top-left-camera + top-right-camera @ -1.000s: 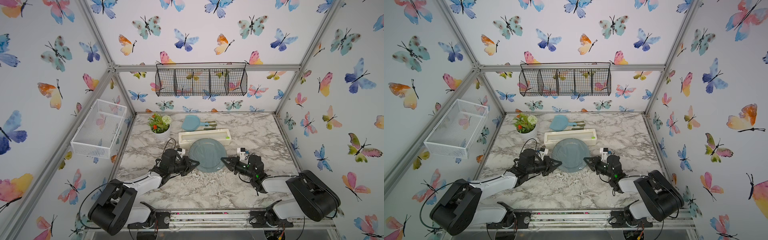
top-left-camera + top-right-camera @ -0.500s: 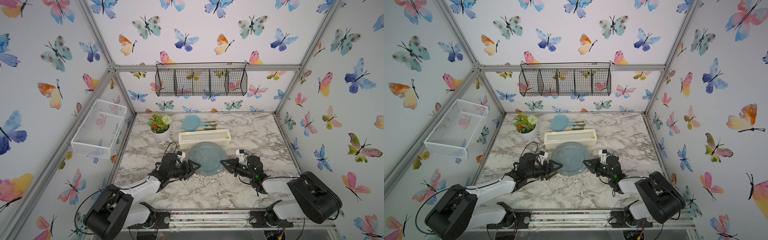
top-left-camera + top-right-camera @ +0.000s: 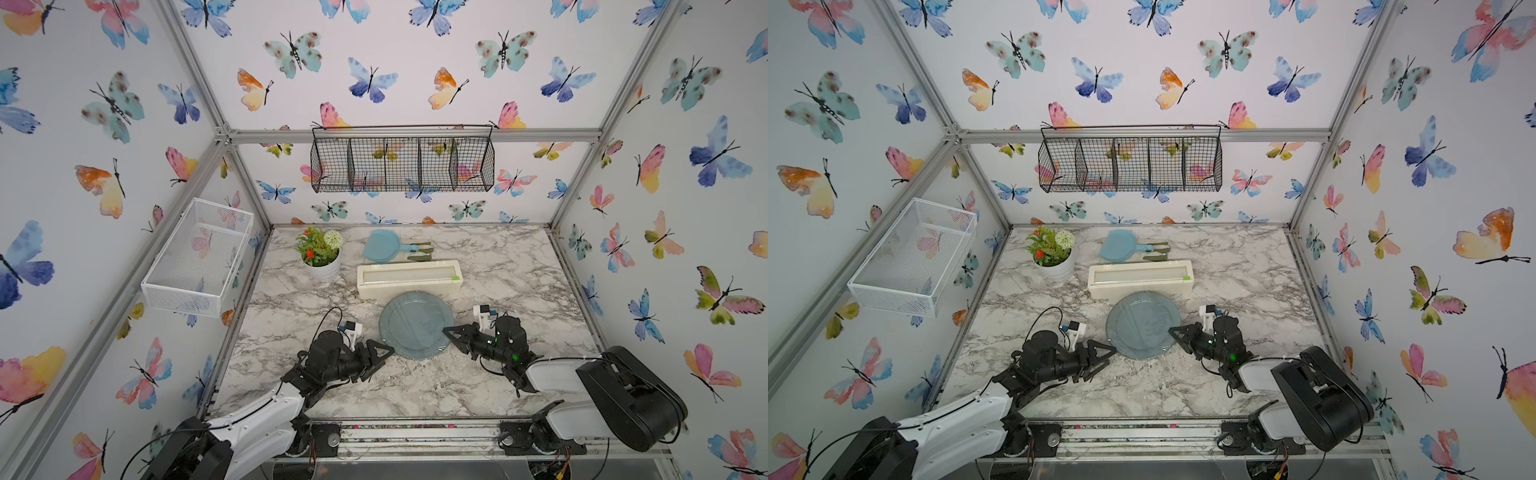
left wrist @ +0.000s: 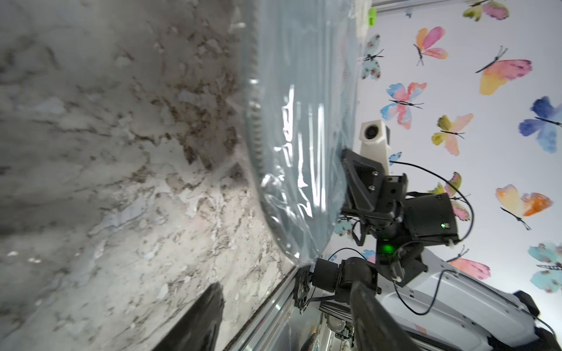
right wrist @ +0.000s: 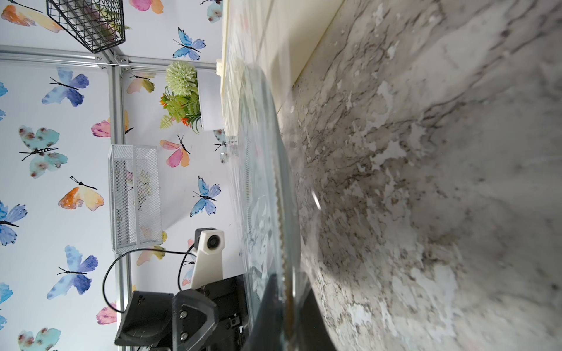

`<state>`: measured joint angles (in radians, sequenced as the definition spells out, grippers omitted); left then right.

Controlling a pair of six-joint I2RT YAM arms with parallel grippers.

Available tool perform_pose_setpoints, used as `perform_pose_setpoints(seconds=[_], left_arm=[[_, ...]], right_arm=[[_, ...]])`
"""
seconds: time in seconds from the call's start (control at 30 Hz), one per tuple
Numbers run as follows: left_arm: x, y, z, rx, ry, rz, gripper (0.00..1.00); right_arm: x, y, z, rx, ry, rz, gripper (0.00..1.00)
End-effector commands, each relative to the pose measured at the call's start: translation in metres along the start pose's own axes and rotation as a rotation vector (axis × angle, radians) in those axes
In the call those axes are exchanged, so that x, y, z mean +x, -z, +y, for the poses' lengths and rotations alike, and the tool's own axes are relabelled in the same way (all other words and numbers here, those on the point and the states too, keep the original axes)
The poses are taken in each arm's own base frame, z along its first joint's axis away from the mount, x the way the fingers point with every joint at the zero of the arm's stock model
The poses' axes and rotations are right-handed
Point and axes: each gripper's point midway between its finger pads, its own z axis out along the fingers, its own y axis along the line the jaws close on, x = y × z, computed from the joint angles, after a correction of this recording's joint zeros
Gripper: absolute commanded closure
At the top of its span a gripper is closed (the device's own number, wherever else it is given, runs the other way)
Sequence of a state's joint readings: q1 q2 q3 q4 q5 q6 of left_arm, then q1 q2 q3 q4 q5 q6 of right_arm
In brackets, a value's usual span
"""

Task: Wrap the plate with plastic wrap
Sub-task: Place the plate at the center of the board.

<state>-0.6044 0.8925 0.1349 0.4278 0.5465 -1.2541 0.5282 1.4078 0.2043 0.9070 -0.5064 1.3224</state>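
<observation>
The plate [image 3: 415,324] sits mid-frame in both top views, just below the cream wrap box [image 3: 409,278], with wrinkled plastic wrap [image 4: 292,170] over it. At its right rim the right gripper [image 3: 449,332] is clenched on rim and film, likely pinning the film and steadying the plate. At lower left the left gripper [image 3: 380,362] has its jaws spread and empty, just clear of the rim, probably ready to tuck another edge.

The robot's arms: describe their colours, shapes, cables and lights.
Both arms have white shells, bulky black motor housings and black wrists. The left claw and right claw are black with triangular fingers. Each wrist carries a white camera block and thin black cables; a green light glows on the right wrist.
</observation>
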Motion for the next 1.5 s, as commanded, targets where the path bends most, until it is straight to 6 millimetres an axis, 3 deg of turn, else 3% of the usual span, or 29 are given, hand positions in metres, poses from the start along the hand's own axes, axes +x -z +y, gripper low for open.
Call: perform_pose_setpoints(seconds=[0.0, 0.3, 0.57, 0.87, 1.1, 1.23, 1.27, 1.3, 1.37, 1.4, 1.47], left_arm=[[-0.011, 0.004, -0.023, 0.103, 0.041, -0.097, 0.33], [-0.001, -0.033, -0.027, 0.049, 0.036, -0.026, 0.35], [-0.006, -0.051, -0.019, -0.009, 0.026, -0.018, 0.4], [-0.015, -0.073, -0.024, -0.018, 0.02, -0.006, 0.68], [-0.012, -0.073, -0.014, -0.034, 0.03, -0.01, 0.93], [-0.012, -0.07, -0.012, -0.037, 0.032, -0.018, 0.97], [-0.011, -0.07, -0.012, -0.038, 0.031, -0.015, 0.96], [-0.01, -0.069, -0.011, -0.037, 0.027, -0.011, 0.88], [-0.006, -0.066, -0.009, -0.037, 0.023, 0.0, 0.48], [-0.004, -0.062, -0.005, -0.044, 0.021, 0.001, 0.38], [0.001, -0.055, 0.006, -0.073, 0.01, 0.003, 0.27]], right_arm=[[-0.005, 0.001, 0.04, -0.168, 0.066, -0.029, 0.98], [-0.006, -0.007, 0.044, -0.236, 0.011, -0.025, 0.98], [-0.007, -0.008, 0.052, -0.236, 0.027, -0.023, 0.98], [0.003, -0.009, 0.057, -0.244, 0.04, 0.004, 0.98], [0.005, -0.01, 0.056, -0.242, 0.036, 0.007, 0.98], [0.007, -0.012, 0.056, -0.241, 0.038, 0.017, 0.98], [0.007, -0.013, 0.055, -0.238, 0.039, 0.019, 0.98], [0.008, -0.014, 0.054, -0.232, 0.039, 0.024, 0.98], [0.01, -0.014, 0.05, -0.22, 0.04, 0.031, 0.98], [0.011, -0.015, 0.048, -0.212, 0.043, 0.04, 0.98], [0.016, -0.014, 0.041, -0.184, 0.053, 0.061, 0.98]])
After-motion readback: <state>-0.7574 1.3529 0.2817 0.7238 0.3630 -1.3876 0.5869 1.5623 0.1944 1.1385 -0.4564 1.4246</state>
